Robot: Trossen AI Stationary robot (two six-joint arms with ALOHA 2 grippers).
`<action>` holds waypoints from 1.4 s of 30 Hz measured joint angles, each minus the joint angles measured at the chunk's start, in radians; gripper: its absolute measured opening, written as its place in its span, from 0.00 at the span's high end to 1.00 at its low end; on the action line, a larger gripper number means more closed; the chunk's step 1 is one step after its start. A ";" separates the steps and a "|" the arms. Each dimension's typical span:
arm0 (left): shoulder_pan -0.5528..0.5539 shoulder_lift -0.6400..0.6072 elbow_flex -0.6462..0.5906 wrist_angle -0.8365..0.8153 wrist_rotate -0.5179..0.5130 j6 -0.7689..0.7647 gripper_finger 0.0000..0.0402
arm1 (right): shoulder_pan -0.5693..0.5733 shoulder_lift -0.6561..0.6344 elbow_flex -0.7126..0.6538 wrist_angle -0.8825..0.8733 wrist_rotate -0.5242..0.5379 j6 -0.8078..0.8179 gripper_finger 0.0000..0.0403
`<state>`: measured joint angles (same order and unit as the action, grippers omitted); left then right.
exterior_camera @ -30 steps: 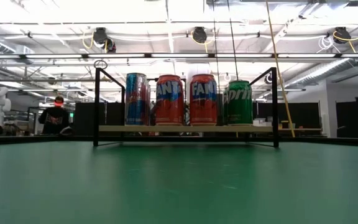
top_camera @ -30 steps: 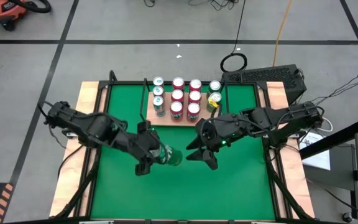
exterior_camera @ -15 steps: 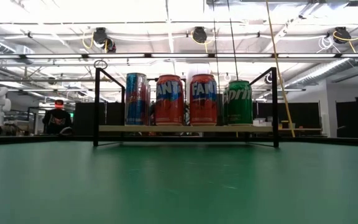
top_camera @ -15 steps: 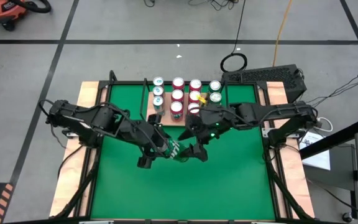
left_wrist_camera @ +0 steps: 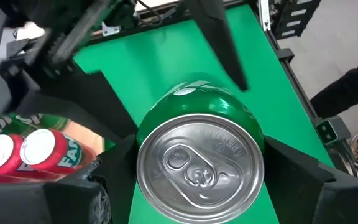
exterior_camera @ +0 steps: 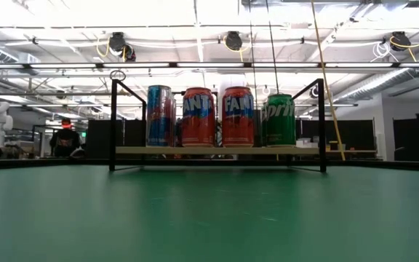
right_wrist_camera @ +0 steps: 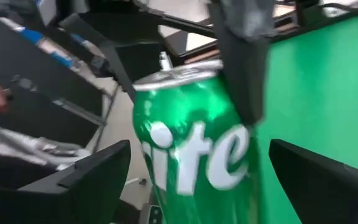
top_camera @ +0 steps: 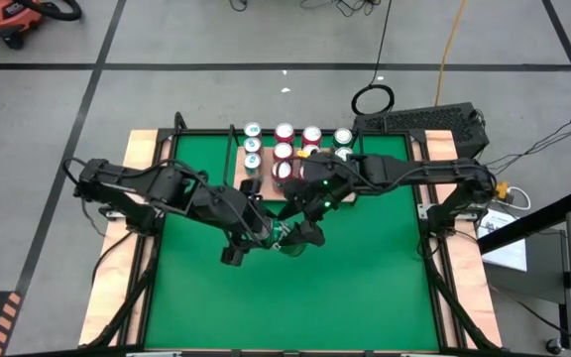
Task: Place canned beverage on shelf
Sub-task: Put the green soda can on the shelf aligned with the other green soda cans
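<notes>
While the left gripper (top_camera: 262,235) clamps a green Sprite can (top_camera: 284,238) above the middle of the green mat (top_camera: 365,288), the right gripper (top_camera: 305,234) has swung in from its place a second ago, farther out over the mat and apart from the can, to stand with its open fingers on either side of the can. The left wrist view shows the can's silver lid (left_wrist_camera: 199,160) end-on between that arm's dark fingers (left_wrist_camera: 303,171); the right wrist view shows the can's printed side (right_wrist_camera: 191,149) between its own spread fingers (right_wrist_camera: 319,180), not yet closed on it. Judged from this, a hand-over from left to right is being set up, the right arm being the one nearer the shelf (top_camera: 242,178). The shelf, at the mat's far edge, already carries rows of upright cans (exterior_camera: 220,116); the held can is well apart from it, so placement remains to be done.
</notes>
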<state>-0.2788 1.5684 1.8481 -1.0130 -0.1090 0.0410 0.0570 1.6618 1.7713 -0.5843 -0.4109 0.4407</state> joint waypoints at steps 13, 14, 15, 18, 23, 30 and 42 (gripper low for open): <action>0.021 0.000 0.000 0.035 0.005 0.026 0.33 | -0.022 0.026 0.000 0.020 -0.119 -0.050 0.23; 0.021 0.000 0.000 0.034 0.002 0.025 0.33 | -0.024 0.026 0.000 0.023 -0.120 -0.050 0.26; 0.021 -0.001 0.001 0.031 -0.006 0.022 0.33 | -0.026 0.026 0.000 0.025 -0.121 -0.051 0.27; 0.018 -0.001 0.001 0.025 -0.072 0.021 0.27 | -0.034 0.026 0.000 0.026 -0.121 -0.076 0.28; 0.005 -0.004 0.002 0.023 -0.263 -0.092 0.06 | -0.060 0.008 -0.003 0.017 -0.119 -0.070 0.23; 0.003 -0.031 0.003 0.042 -0.332 -0.346 0.07 | -0.118 -0.047 -0.003 0.025 -0.138 -0.069 0.26; -0.034 -0.132 0.002 -0.025 -0.504 -0.863 0.07 | -0.188 -0.103 -0.001 0.194 -0.086 0.030 0.25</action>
<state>-0.3133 1.4368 1.8496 -1.0383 -0.6129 -0.8223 -0.1314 1.5585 1.7702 -0.3903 -0.4967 0.4712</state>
